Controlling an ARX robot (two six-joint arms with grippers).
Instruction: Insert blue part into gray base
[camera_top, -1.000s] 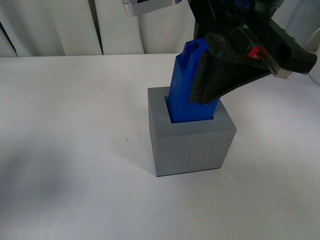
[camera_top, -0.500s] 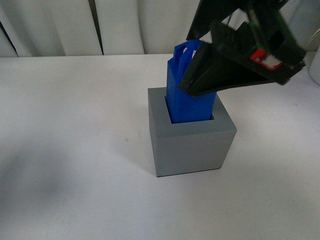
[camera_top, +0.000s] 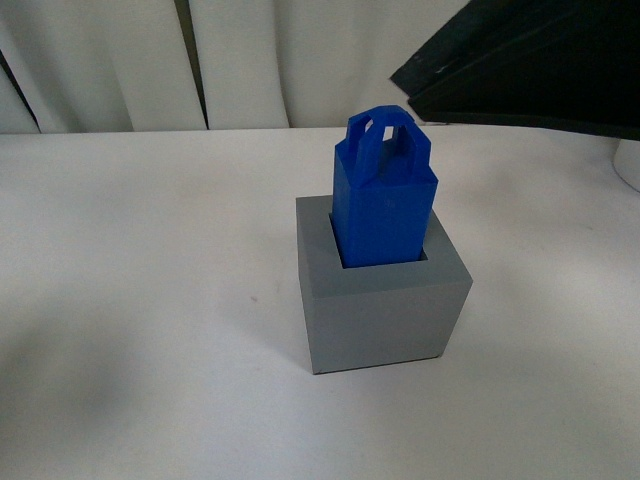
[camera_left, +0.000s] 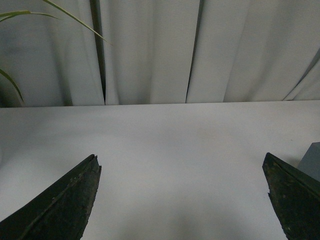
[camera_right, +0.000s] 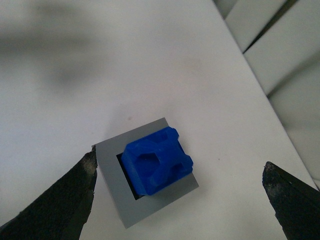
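White curtains (camera_top: 250, 60) hang in folds at the back, w/ a white table (camera_top: 130, 330) in front of them. Gray base (camera_top: 385, 310) sits near the table's ctr, one flat face toward the camera. Blue part (camera_top: 385, 210) stands in the base's square recess, approx. upright. Its lower end is below the rim, while most of its body and the arched loop handles stick up above. It stands free of both grippers. Right arm (camera_top: 530, 65) shows only as a dark wedge in the upper-right corner of the front view, above and to the right of the part, clear of it. A white rounded obj (camera_top: 630, 165) is cut off at the right edge; can't tell what it is.

Right wrist view looks down on the pair. Right gripper (camera_right: 180, 166) has its fingers (camera_right: 65, 200) spread wide, one on either side of the base and above it, holding nothing. From there the blue part fills the recess, w/ a thin dark gap along one side btwn it and the gray rim.

Left wrist view: left gripper (camera_left: 181, 161) is also spread wide & empty, over bare table, facing the curtains. A gray corner of the base pokes in near one finger, apart from it. Green plant leaves (camera_left: 12, 14) reach in at the curtain side.
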